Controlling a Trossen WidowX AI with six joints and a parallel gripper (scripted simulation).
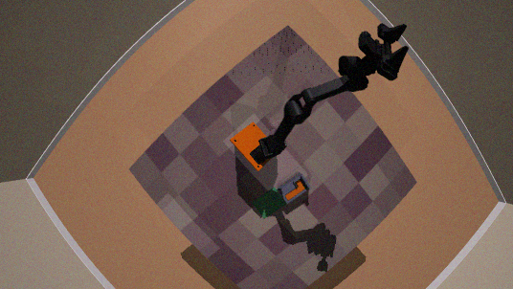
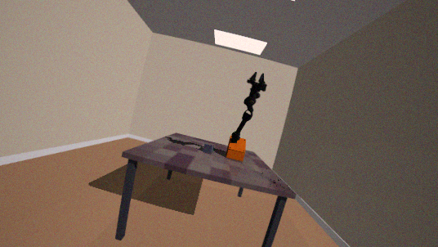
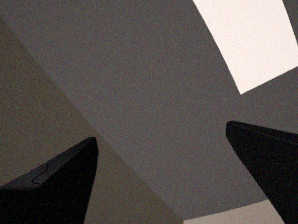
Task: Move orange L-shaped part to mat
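Orange L-shaped part (image 1: pixel 295 191) flat in grey tray (image 1: pixel 286 185).

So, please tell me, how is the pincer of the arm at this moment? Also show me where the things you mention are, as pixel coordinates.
Pincer (image 1: pixel 407 35) (image 2: pixel 259 74) (image 3: pixel 164 136): open, holding nothing, raised high above the table (image 1: pixel 306 139) (image 2: pixel 196 163).

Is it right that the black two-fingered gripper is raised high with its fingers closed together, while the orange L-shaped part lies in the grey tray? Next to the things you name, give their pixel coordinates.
Not quite: the fingers are not closed. The wrist view shows the black two-fingered gripper (image 1: pixel 407 36) (image 2: pixel 259 74) (image 3: pixel 164 136) standing wide open. It is raised high, and the orange L-shaped part (image 1: pixel 294 192) lies in the grey tray (image 1: pixel 286 184), as you say.
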